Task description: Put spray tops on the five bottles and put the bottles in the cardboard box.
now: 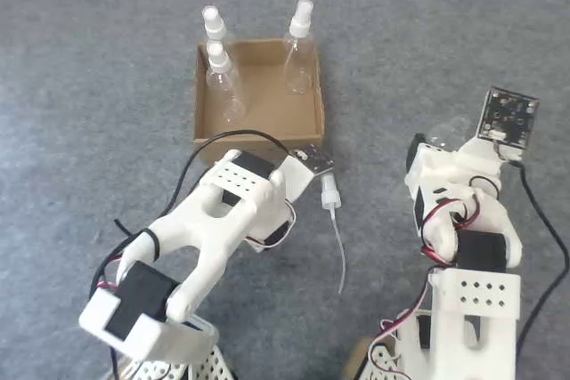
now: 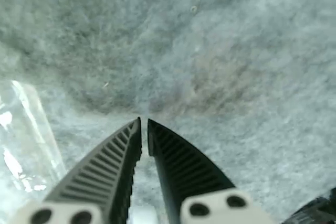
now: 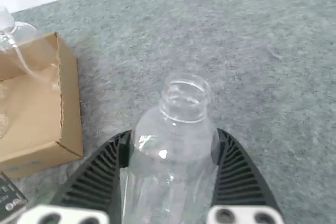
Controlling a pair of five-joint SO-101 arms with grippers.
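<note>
The grey felt table (image 1: 89, 131) lay under both my arms, with the cardboard box (image 1: 258, 109) at its far side. Three capped bottles (image 1: 300, 55) stood at the box. Two were plainly inside, but I could not tell whether the one at the far-left corner was.

My right gripper (image 3: 173, 136) pinched the open bottle (image 3: 173, 161) around its shoulder, with the bare neck pointing away from my wrist. My left gripper (image 2: 144, 121) hung low over bare felt, its jaws pressed almost together on nothing. In the high view it sat just beside the loose spray top (image 1: 330, 193), whose thin dip tube (image 1: 341, 255) trailed toward my bases.

I judged the step to be fetching that top. I would need to spread the left jaws first and take the top by its stubby head, not the whippy tube. Then I would hold the bottle steady and feed the tube tip into the neck before seating the head.
</note>
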